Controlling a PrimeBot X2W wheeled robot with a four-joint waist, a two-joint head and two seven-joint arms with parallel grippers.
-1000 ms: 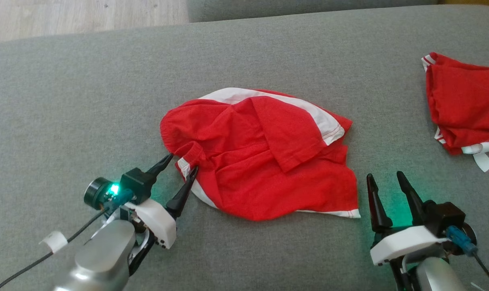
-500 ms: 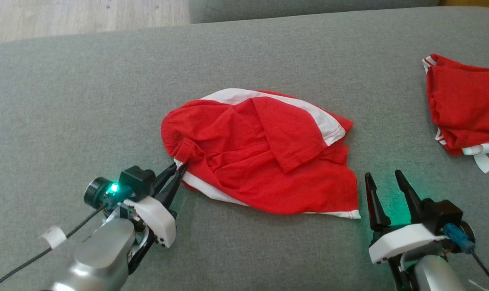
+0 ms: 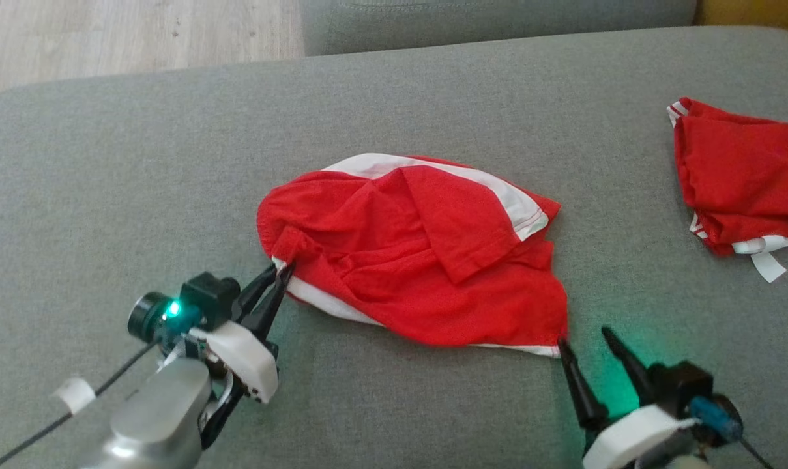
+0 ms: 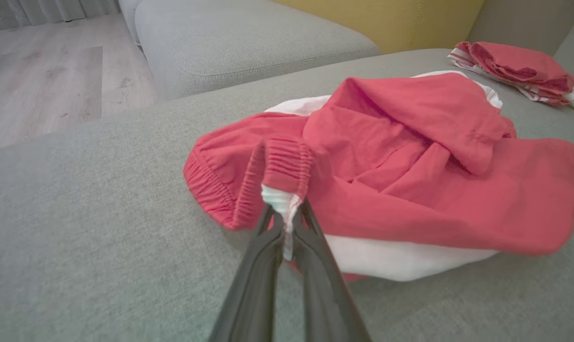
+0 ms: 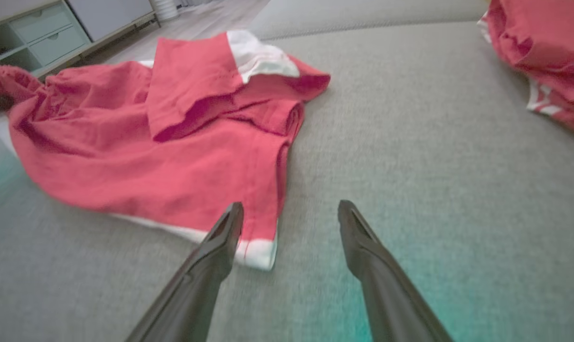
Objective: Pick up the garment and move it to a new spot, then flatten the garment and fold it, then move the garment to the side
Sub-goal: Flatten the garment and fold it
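Grey fabric sofa seat [image 3: 139, 163] with crumpled red cloth shorts with white stripes [image 3: 420, 260] at its centre.
The shorts look light, limp and easily dragged, so two edge grips seem wisest. Their long axis runs roughly 10 to 4 o'clock, elastic waistband at 9, leg hems toward 4. A second red garment [image 3: 739, 176] lies at 2 o'clock. The left claw [image 3: 281, 270] is pinched tight on the waistband's white edge. The right claw [image 3: 583, 337] gapes wide and empty, just beside the hem corner at 5 o'clock.
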